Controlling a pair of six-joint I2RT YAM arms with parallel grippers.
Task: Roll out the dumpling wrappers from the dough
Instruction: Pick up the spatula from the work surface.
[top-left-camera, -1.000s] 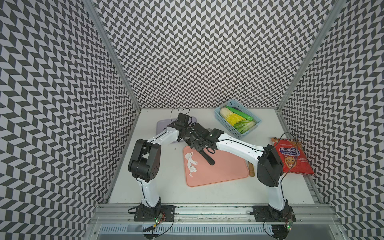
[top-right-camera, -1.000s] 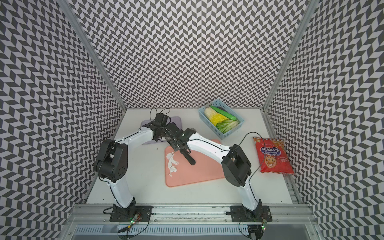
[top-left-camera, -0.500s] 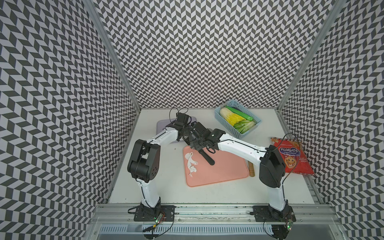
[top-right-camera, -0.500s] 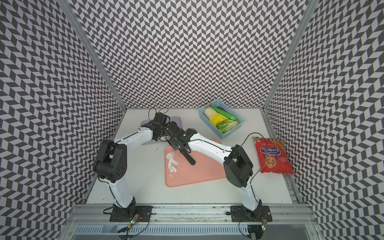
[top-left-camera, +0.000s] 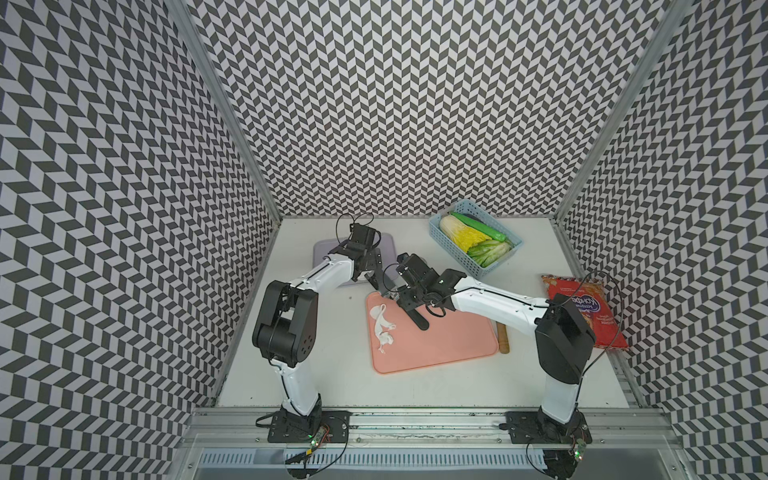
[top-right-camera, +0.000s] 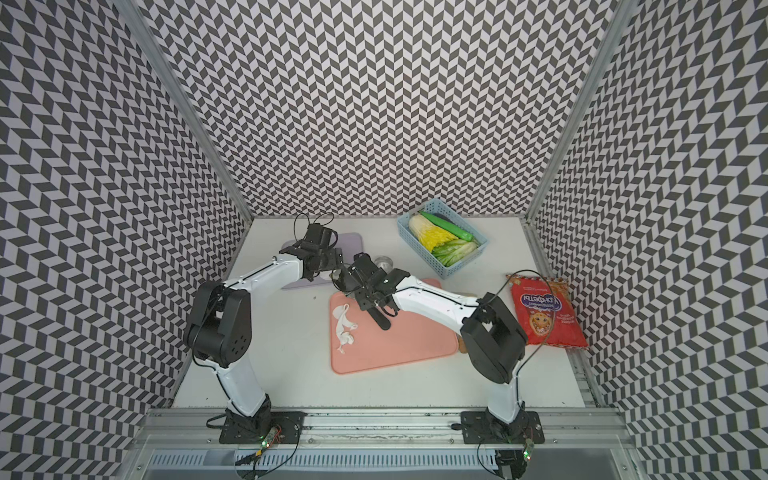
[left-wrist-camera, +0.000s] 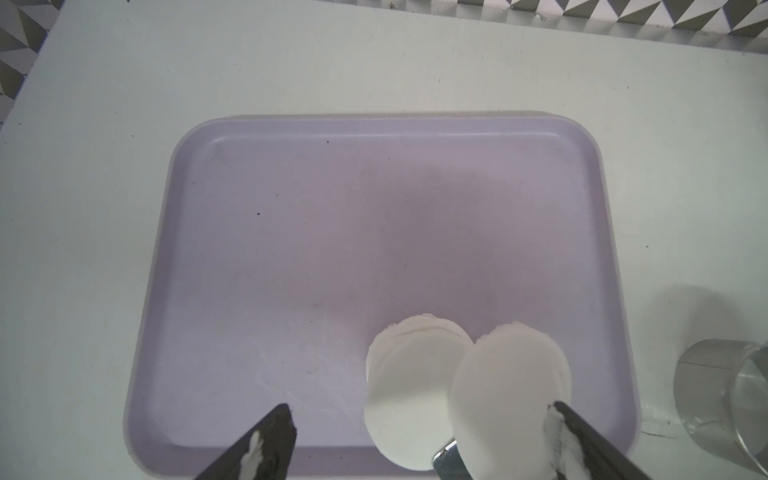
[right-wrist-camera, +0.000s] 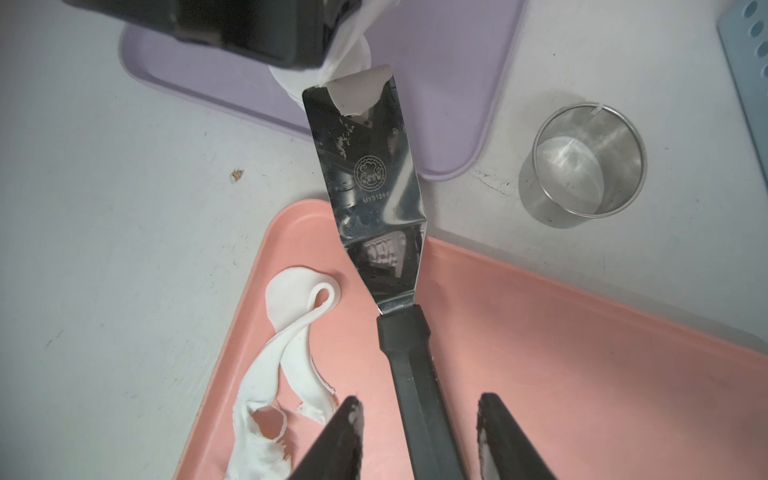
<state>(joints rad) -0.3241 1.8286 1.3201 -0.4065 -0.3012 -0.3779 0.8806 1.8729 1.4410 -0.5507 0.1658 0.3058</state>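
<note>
Two surfaces share the job: the pink mat (right-wrist-camera: 540, 353) bears ragged dough scraps (right-wrist-camera: 286, 307), and the lilac tray (left-wrist-camera: 291, 208) holds the dumpling wrappers (left-wrist-camera: 407, 382). The right gripper (right-wrist-camera: 419, 398) stands parted around the spatula (right-wrist-camera: 365, 166) handle without clamping it. The left gripper (left-wrist-camera: 419, 407) gapes wide, pinching nothing. One limp wrapper seems stuck between blade tip and finger; it looks soft, tacky and tearable, so peel it by its free edge.

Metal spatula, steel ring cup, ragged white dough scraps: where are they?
Metal spatula (right-wrist-camera: 370, 178): right wrist view, blade middle.
Steel ring cup (right-wrist-camera: 548, 208): right wrist view, outer wall.
Ragged white dough scraps (right-wrist-camera: 286, 307): right wrist view, rounded flap.
</note>
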